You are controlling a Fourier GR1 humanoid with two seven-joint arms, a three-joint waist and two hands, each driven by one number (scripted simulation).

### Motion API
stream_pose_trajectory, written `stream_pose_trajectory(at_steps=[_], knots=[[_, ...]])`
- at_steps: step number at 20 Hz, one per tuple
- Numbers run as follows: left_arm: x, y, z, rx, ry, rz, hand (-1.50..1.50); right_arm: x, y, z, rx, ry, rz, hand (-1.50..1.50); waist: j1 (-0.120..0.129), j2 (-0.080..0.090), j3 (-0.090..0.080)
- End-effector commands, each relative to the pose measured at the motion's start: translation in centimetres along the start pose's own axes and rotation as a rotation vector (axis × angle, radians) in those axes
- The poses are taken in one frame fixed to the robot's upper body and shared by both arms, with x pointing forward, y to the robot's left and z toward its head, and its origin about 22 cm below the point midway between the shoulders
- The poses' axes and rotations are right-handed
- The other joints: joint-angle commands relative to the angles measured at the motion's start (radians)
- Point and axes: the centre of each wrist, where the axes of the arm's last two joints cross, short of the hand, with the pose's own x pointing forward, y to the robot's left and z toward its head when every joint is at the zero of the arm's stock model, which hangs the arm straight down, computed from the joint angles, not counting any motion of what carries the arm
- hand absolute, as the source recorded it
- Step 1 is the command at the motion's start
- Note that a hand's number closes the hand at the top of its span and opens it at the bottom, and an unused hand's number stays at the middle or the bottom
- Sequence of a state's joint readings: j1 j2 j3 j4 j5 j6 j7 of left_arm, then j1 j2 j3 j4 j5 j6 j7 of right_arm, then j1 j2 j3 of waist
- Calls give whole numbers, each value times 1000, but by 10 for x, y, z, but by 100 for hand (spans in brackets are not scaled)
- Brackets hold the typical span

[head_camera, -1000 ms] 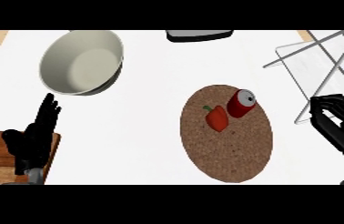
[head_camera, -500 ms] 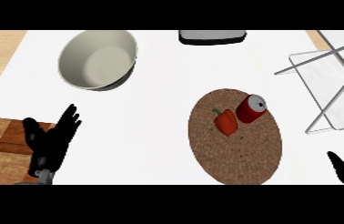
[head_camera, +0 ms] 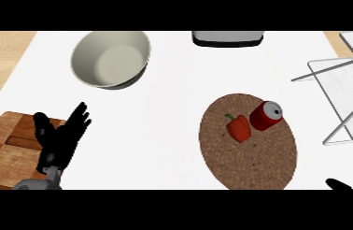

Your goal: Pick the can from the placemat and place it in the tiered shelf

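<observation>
Since half a second ago the scene has slid toward 3 o'clock in the head view: the bowl, placemat and shelf all sit further that way, and the right robot hand (head_camera: 338, 183) has sunk until only a dark tip pokes in at about 5 o'clock. Whether its fingers are spread or curled cannot be told from that sliver.

Head view, the only one. The can (head_camera: 265, 116) stands upright on the round brown placemat (head_camera: 251, 163), its silver top showing toward about 1 o'clock. It sits in the upper part of the mat, touching or just beside a red pepper (head_camera: 239, 127) at its 8 o'clock. Standing upright like this, its curved red wall is what a grasp would probably have to close round.

At 3 o'clock from the can, the tiered shelf (head_camera: 329, 103) shows as a pale wire frame with a flat panel, cut by the frame edge. It is near the mat, so the carry looks short and suits the right arm.

The left robot hand (head_camera: 62, 135) rests at about 8 o'clock with fingers straight and fanned upward, holding nothing, over the edge of a wooden cutting board (head_camera: 15, 140). It is well apart from the can and seems parked.

A pale bowl (head_camera: 110, 58) stands on the white worktop (head_camera: 172, 84) at 11 o'clock, and a dark-edged object (head_camera: 228, 37) at 12 o'clock. The pick has not yet begun.
</observation>
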State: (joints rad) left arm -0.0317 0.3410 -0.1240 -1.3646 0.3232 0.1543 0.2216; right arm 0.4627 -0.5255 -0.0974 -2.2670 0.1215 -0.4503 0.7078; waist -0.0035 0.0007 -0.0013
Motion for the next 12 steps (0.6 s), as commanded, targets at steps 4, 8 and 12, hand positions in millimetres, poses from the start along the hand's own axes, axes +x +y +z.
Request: stream_pose_trajectory(at_steps=[4,8,12], knots=[[6,-3,-7,-25,15,-14,0,60,10,-14,-45,158,106,-150,38,9,-3],[10,-3,-17,-34,30,-13,0,70,33,-27,-56,215,142,-150,35,9,-2],[-8,-11,-4,-33,36,-25,0,74,43,-43,-92,299,233,-150,47,7,-3]])
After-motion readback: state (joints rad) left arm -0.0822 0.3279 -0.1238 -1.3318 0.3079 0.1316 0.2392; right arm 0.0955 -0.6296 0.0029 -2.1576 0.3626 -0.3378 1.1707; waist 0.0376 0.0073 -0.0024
